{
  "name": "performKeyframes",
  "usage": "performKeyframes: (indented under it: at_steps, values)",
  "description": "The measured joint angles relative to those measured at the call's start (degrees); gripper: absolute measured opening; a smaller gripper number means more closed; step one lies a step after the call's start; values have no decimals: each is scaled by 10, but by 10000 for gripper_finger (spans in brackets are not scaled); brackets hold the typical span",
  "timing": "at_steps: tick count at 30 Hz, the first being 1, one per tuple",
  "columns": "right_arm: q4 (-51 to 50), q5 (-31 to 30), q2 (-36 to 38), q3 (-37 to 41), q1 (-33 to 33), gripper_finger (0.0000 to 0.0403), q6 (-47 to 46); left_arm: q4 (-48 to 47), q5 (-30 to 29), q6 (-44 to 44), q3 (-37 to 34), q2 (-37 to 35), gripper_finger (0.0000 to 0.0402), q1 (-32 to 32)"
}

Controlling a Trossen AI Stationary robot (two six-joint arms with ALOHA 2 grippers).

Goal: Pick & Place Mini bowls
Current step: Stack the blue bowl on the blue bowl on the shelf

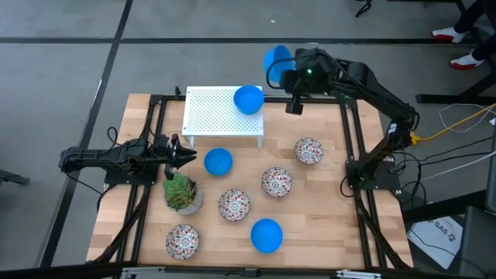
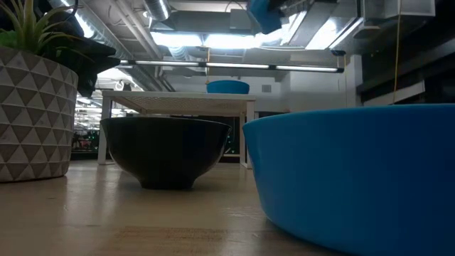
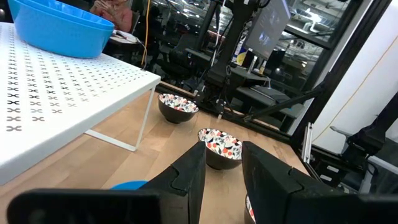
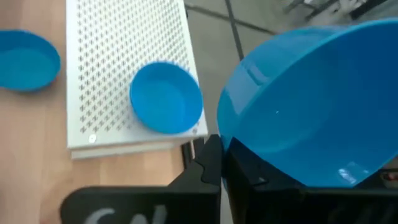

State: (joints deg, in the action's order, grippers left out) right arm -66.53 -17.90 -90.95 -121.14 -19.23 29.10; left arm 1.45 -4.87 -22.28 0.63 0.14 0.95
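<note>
Pinched at its rim by the right gripper (image 4: 217,163), whose fingers are closed together on the thin wall, a plain blue mini bowl (image 4: 311,106) is held tilted in the air just beyond the far right corner of the white perforated shelf (image 1: 221,115). It is judged light, rigid and smooth, so a rim pinch suits it, though such a hold lets it swing and slip. A second blue bowl (image 1: 248,99) sits on the shelf's right end. A third blue bowl (image 1: 218,161) lies on the table just in front of the shelf, with the left gripper (image 1: 183,156) beside it, fingers apart and holding nothing. Four floral-patterned bowls, among them one (image 1: 308,150) right of the shelf, and a fourth blue bowl (image 1: 266,235) lie further forward, near a potted succulent (image 1: 183,193)

Only the right wrist view shows the rim grip closely; the whole layout is given by the high view alone, while the low view is largely blocked by a near blue bowl
</note>
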Motion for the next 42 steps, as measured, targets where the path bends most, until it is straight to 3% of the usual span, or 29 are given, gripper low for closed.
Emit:
performKeyframes:
  at_steps: [18,23,28,42]
  values:
    - [31,60,-96,0,-16,6,118,0,0,0,0,0,100,0]
    - [31,65,-121,0,-16,6,119,0,0,0,0,0,100,0]
    - [30,109,-140,0,-16,6,120,0,0,0,0,0,100,0]
    - [18,121,-185,0,-16,6,132,0,0,0,0,0,100,0]
